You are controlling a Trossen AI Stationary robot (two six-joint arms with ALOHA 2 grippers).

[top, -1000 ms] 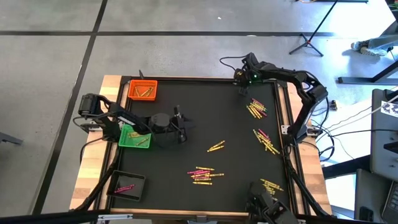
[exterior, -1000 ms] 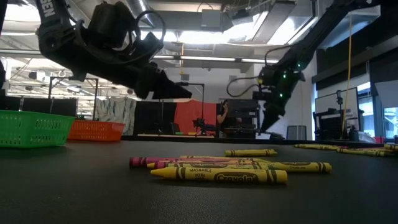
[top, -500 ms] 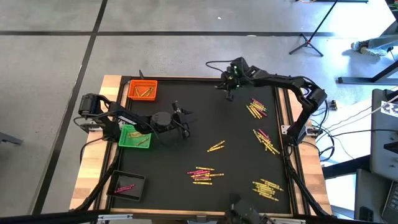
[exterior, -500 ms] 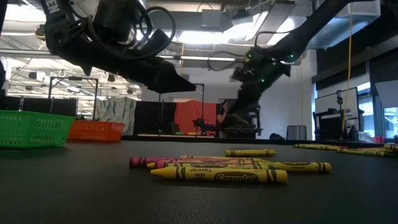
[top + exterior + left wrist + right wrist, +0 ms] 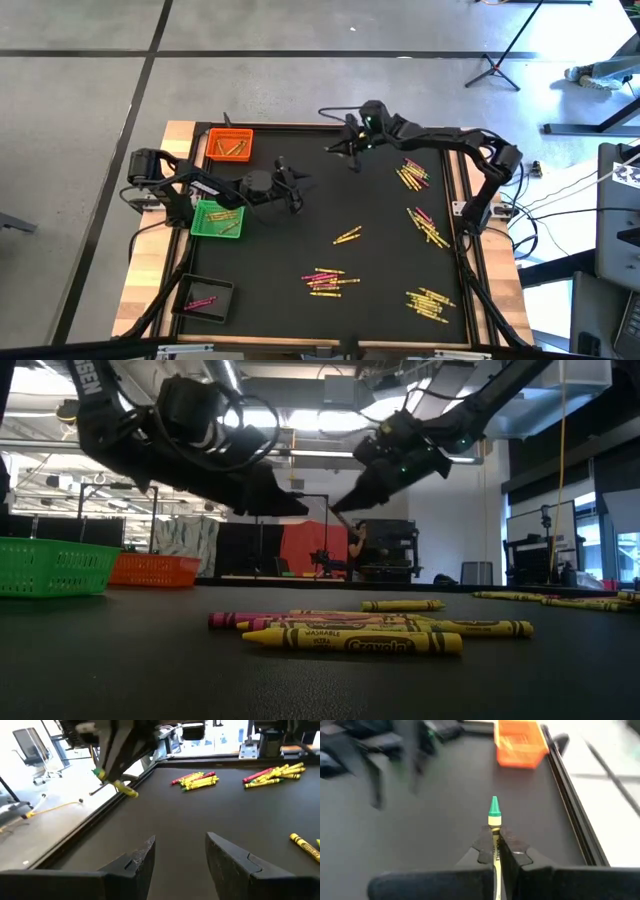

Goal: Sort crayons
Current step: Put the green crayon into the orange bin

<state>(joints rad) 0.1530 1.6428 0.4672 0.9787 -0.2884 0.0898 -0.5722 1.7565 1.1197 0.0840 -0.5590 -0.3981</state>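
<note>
Because both arms now crowd the far middle part of the table, the plainest risk is a knock between them. At the left, the orange tray (image 5: 229, 145) sits in the far-left corner with the green tray (image 5: 217, 219) nearer and the black tray (image 5: 206, 297) nearest. The left gripper (image 5: 292, 190) hangs just right of the green tray, fingers (image 5: 137, 861) parted and holding nothing. A little farther and to the right, the right gripper (image 5: 349, 154) is off the mat, pinching a yellow crayon (image 5: 494, 820) with a green tip, aimed toward the orange tray. If it heads there, its path passes near the left arm. The pinch is narrow and near the crayon's middle, so it could twist or slip out short of the tray. To the right, loose crayons (image 5: 413, 173) lie in clusters along the right side and near the middle (image 5: 326, 281), still unsorted.
</note>
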